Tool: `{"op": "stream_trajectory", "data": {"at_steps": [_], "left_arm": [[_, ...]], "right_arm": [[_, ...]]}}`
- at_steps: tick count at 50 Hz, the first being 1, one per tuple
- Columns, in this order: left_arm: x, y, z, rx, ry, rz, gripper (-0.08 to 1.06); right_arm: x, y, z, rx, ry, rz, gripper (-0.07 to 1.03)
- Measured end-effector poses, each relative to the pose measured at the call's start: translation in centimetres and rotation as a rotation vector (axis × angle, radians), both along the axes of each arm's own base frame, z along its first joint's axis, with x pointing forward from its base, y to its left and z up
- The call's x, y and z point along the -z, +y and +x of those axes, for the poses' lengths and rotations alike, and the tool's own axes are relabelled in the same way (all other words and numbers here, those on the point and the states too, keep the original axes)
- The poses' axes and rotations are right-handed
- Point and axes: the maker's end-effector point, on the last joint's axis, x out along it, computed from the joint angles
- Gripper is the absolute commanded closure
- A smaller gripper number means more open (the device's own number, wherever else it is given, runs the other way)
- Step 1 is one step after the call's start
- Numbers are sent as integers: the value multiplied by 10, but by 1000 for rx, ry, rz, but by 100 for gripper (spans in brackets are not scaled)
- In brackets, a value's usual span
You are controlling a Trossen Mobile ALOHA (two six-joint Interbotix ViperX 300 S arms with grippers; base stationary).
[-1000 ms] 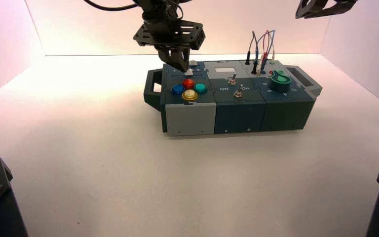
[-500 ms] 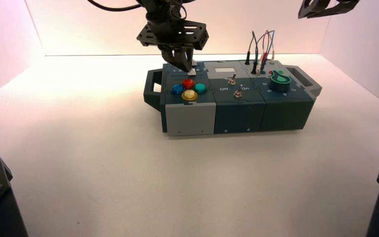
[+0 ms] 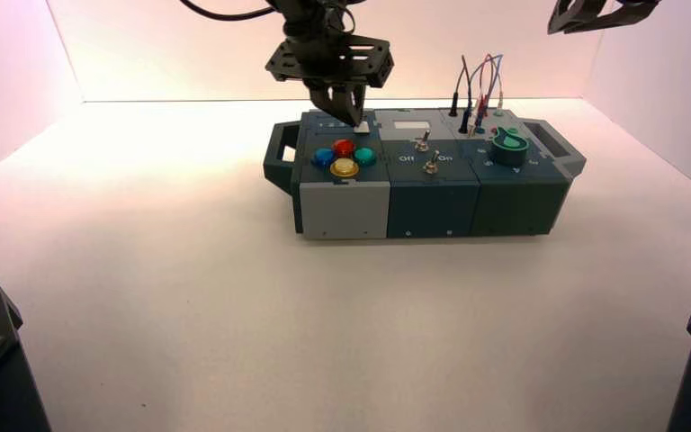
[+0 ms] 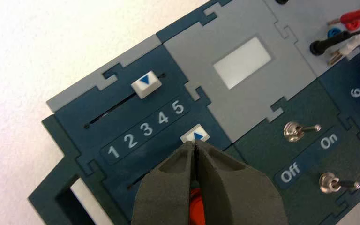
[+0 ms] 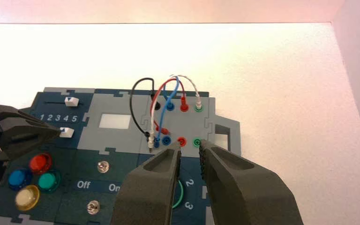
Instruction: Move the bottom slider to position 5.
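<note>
The bottom slider's white knob (image 4: 195,135) with a blue arrow sits just past the numeral 5 (image 4: 179,107), the end of the white 1-to-5 row, close to the end of its slot. My left gripper (image 4: 193,142) is shut, its fingertips pressed together and touching that knob's near side, above the red button (image 4: 194,206). In the high view the left gripper (image 3: 353,115) hangs over the box's back left corner, at the knob (image 3: 361,128). My right gripper (image 5: 190,145) is open and parked high at the back right (image 3: 598,13).
The dark teal box (image 3: 432,202) has a top slider knob (image 4: 146,83), four coloured round buttons (image 3: 344,157), two metal toggle switches (image 4: 294,131), a green knob (image 3: 508,144) and plugged wires (image 5: 168,98). White walls stand behind and at both sides.
The left gripper has moved to the right along the slot, pushing the bottom slider's knob with it. The box has turned slightly. The right arm has stayed put.
</note>
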Motion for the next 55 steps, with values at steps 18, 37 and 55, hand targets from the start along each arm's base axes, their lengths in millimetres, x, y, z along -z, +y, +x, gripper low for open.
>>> {"op": "stream_trajectory", "data": {"at_steps": [18,37,55], "left_arm": [[0,-2,2,2,0,0,101],[-14,2,5,4,-25,-5,101],[-17,41,11,-66,-20,7,101]], "right_arm": [[1,-5,0,13,5,-4,72],[1,-4,0,14,4,-3,72],[2,-5,-1,15,12,-7,72]]}}
